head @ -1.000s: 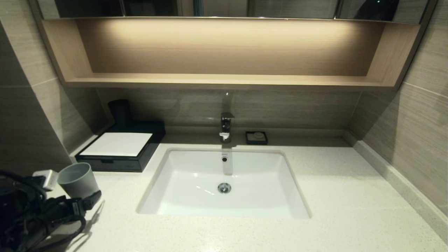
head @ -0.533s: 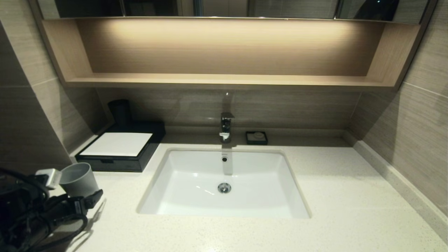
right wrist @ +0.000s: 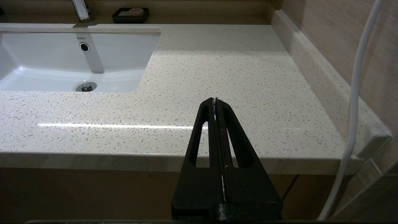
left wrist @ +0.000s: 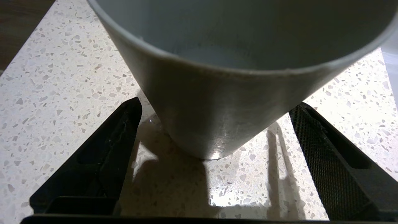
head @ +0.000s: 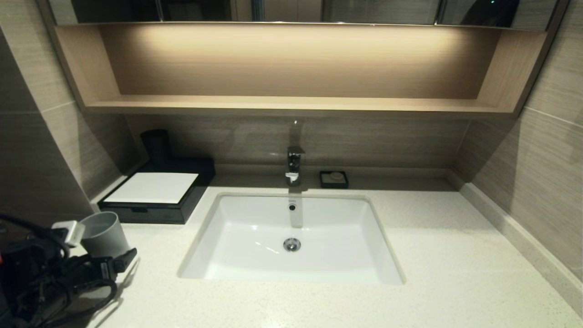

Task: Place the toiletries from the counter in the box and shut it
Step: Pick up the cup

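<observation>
Two black fingers of the left gripper [left wrist: 214,130] stand wide apart on either side of the grey plastic tumbler cup [left wrist: 217,102], neither pad touching its wall; the cup sits upright on the off-white speckled stone counter [head: 455,273]. From the head view, that gripper [head: 98,253] is at the counter's near left corner, well left of the white rectangular sunken basin [head: 291,237], with the cup [head: 104,234] between its open fingers. The low black rectangular box with a white flat top panel [head: 155,193] lies behind the cup, beside the basin's far left corner, its front drawer pushed in. No wrapped stick or sachet shows anywhere on the counter. A small black square soap dish [head: 334,179] sits behind the basin, right of the chrome tap [head: 294,166]. The right gripper [right wrist: 215,104] hangs off the counter's front edge, right of the basin, its fingers pressed together on nothing.
</observation>
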{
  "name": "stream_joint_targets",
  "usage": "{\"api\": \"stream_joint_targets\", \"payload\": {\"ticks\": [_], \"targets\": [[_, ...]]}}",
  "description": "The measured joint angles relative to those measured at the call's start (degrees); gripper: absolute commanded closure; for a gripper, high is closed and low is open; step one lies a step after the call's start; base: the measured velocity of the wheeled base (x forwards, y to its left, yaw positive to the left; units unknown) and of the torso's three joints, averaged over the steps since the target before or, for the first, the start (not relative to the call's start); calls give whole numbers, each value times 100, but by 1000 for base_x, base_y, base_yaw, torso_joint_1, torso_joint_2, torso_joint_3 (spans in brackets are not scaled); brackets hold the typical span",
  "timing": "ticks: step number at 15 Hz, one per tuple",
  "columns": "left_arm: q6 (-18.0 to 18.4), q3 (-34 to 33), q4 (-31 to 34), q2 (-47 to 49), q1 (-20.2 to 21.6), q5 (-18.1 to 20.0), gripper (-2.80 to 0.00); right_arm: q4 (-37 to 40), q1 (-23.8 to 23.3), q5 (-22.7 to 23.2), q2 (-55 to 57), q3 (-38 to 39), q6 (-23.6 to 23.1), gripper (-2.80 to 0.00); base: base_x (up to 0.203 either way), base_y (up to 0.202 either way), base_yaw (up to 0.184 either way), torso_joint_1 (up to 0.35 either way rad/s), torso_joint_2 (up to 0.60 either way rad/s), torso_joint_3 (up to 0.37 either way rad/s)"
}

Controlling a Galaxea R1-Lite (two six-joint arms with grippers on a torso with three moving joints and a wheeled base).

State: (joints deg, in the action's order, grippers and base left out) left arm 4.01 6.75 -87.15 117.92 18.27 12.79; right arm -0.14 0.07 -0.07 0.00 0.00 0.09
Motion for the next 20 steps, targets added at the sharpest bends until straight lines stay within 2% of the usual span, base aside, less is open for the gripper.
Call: {"api": "stream_joint_targets", "payload": {"ticks": [14, 15, 20], "targets": [[8, 176, -2, 131, -72, -22, -280, -1, 0, -2, 0, 0, 1, 0, 0, 0, 0, 0, 0, 0], [10, 191, -1, 152, -72, -19, 0, -2, 0, 0, 0, 0, 1, 0, 0, 0, 0, 0, 0, 0], [9, 254, -4, 239, -76, -19, 0, -1, 0, -1, 0, 0, 1, 0, 0, 0, 0, 0, 0, 0]]}}
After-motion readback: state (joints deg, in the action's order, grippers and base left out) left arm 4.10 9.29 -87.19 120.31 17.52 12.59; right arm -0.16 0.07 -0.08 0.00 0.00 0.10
